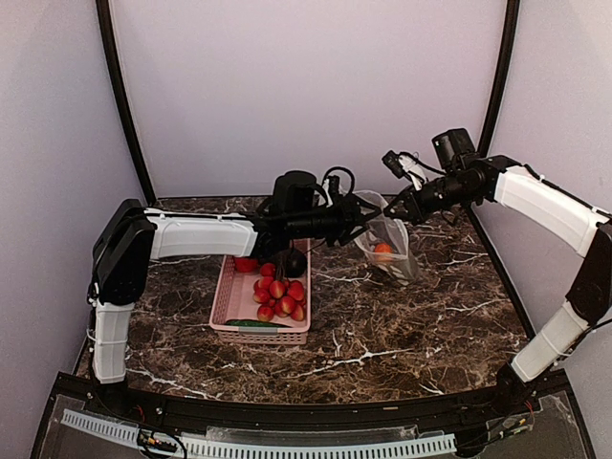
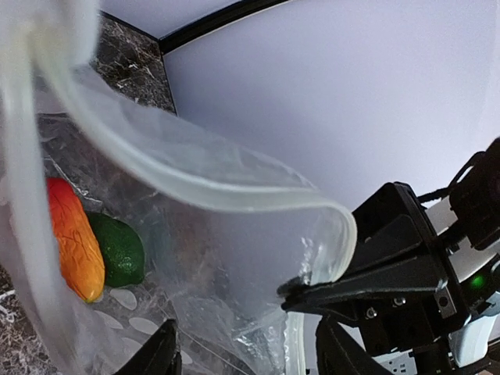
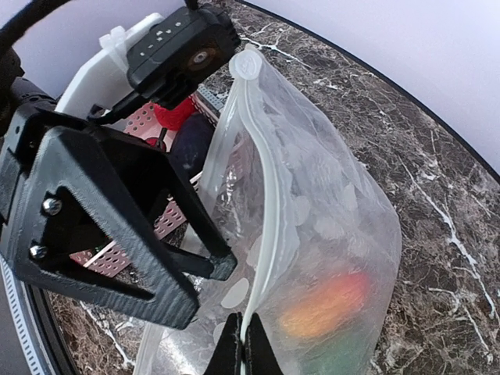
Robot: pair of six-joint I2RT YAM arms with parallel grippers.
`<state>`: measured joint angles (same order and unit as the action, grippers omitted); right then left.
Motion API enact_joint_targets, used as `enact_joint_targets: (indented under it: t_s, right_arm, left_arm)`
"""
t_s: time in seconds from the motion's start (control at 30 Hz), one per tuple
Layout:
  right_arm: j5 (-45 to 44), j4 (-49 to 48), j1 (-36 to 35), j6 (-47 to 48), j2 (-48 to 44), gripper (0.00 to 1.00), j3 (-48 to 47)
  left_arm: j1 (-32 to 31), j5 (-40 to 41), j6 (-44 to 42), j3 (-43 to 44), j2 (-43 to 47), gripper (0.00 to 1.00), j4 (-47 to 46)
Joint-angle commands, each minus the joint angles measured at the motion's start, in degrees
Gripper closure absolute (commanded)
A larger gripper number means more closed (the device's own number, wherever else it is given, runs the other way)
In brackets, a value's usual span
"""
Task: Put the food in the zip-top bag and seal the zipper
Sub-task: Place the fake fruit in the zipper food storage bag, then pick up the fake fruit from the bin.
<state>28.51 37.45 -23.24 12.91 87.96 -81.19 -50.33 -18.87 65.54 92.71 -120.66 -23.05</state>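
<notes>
clear polka-dotted plastic zip-top bag (image 1: 390, 251) hanging from my right gripper (image 3: 244, 345), right of the pink slatted basket (image 1: 224, 298)
its jaws are pinched tight on the clear press-seal zipper strip (image 3: 262, 156); an orange-red toy mango (image 2: 76, 242) and a green toy pepper (image 2: 122, 250) lie inside. my left gripper (image 2: 246, 353) sits at the mouth, jaws partly apart, holding nothing.

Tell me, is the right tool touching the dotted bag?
Touching. The right wrist view shows the right tool pinched shut on the mouth edge of the zip-top bag, with no gap between them.
</notes>
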Motion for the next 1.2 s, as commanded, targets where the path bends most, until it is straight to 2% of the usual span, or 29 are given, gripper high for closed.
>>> enact_joint_targets:
  t_s: [0.0,0.17,0.33,0.4,0.5,0.73,0.8,0.93,1.0,1.17]
  right_arm:
    - [-2.33,-2.20,1.79,-0.61,-0.01,1.00,0.24]
    - [-3.46,-3.30,6.23,-0.61,-0.17,1.00,-1.30]
    - [-8.29,-3.73,10.97,3.93,1.42,1.00,-6.01]
    - [-11.16,-4.31,11.29,5.30,1.01,1.00,-6.79]
    - [-10.06,-6.57,11.29,5.18,-1.24,1.00,-4.89]
    - [7.20,-10.92,11.29,2.62,-3.53,1.00,6.14]
    - [8.89,-12.22,11.29,2.36,-3.06,1.00,8.64]
    - [10.01,-13.59,11.35,3.14,-3.17,1.00,12.00]
    - [9.86,-14.81,11.38,3.56,-4.43,1.00,13.73]
    - [8.93,-16.94,11.54,5.07,-6.97,1.00,16.72]
  left_arm:
    - [-1.30,-7.64,-6.37,2.63,3.01,0.43,-2.74]
    - [-2.12,-11.25,-14.76,1.56,5.95,0.47,-0.19]
    - [-2.10,-9.41,-27.83,-1.99,10.39,0.49,9.03]
    - [-2.06,-6.90,-32.65,-4.52,12.28,0.51,13.76]
    - [-2.04,-0.64,-39.54,-8.15,16.77,0.51,19.28]
    - [-1.86,18.57,-48.00,-19.20,26.32,0.40,31.93]
    - [-1.57,22.14,-49.12,-20.88,28.34,0.38,34.42]
    - [-0.48,23.42,-51.01,-21.71,30.72,0.39,40.63]
    - [-0.22,22.89,-51.81,-21.00,31.27,0.39,47.12]
    - [-0.20,13.99,-56.74,-18.69,32.36,0.43,56.89]
